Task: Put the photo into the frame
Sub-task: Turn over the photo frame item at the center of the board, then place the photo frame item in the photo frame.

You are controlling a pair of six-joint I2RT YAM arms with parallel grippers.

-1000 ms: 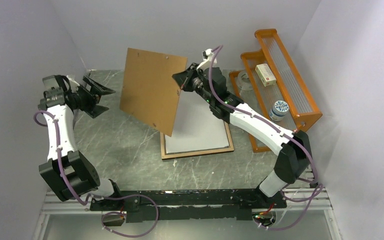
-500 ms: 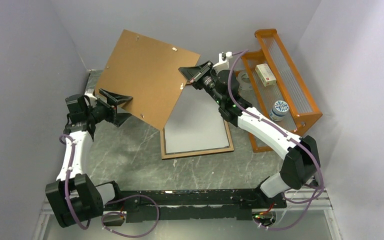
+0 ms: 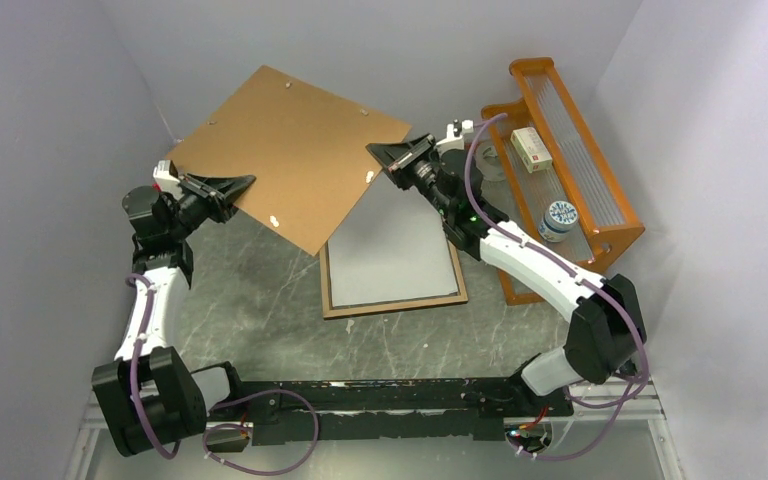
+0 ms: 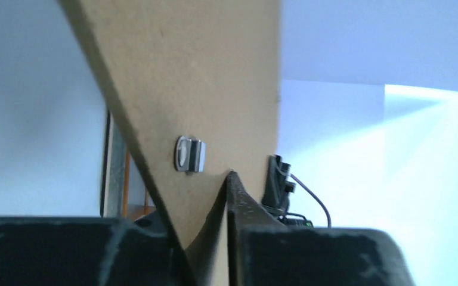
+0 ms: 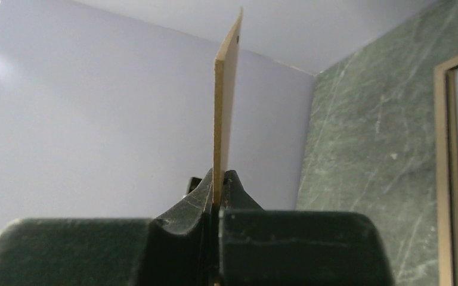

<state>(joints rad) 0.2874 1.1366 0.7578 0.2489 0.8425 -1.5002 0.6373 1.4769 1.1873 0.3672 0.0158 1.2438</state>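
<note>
**Backing board** (image 3: 290, 150): a second ago it stands near upright above the desk (image 3: 260, 310). It now swings leftward and tips toward flat, its broad brown face turned upward.
**Left claw** (image 3: 243, 183): earlier wide open and well apart from the board, it now sits at the board's left edge with both fingers pressed on it.
**Right claw** (image 3: 378, 153): its wrist rolls to follow the board's tilt.

A: The backing board (image 3: 290, 155) looks like matt brown fibreboard, smooth-faced, with a shiny metal clip (image 4: 189, 155) on it.
B: And the surface (image 3: 250, 300)?
A: Green, marble-veined stone look, slight sheen. The frame (image 3: 395, 303) shows pale wood; the photo (image 3: 390, 250) is matt white paper.
B: The rack (image 3: 615, 232)?
A: Glossy orange varnished wood, with ribbed clear panels.
</note>
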